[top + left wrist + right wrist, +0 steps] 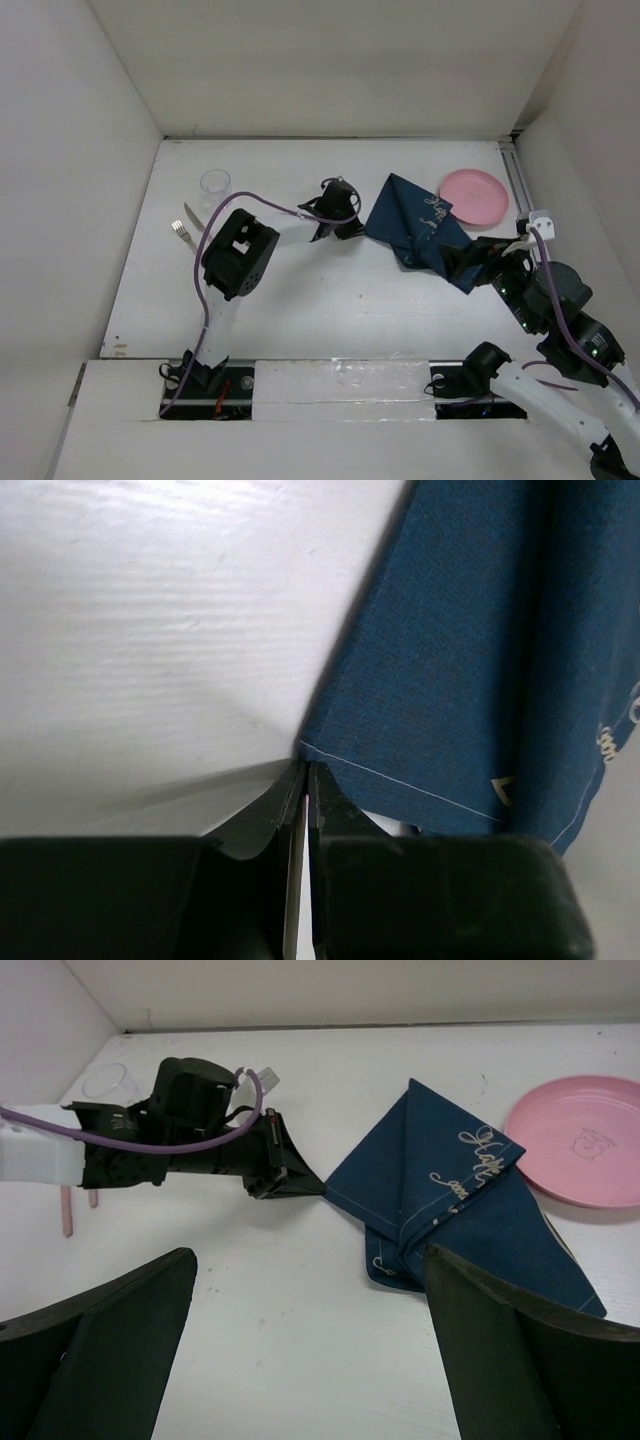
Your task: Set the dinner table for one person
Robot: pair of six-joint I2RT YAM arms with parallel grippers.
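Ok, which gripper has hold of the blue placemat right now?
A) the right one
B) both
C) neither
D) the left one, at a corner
D: the left gripper is shut on a corner of the placemat, while the right gripper stands wide open.

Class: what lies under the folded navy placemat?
The white dinner table shows around the placemat, one corner of which the left pincer pinches. Its folded layers hide anything beneath.
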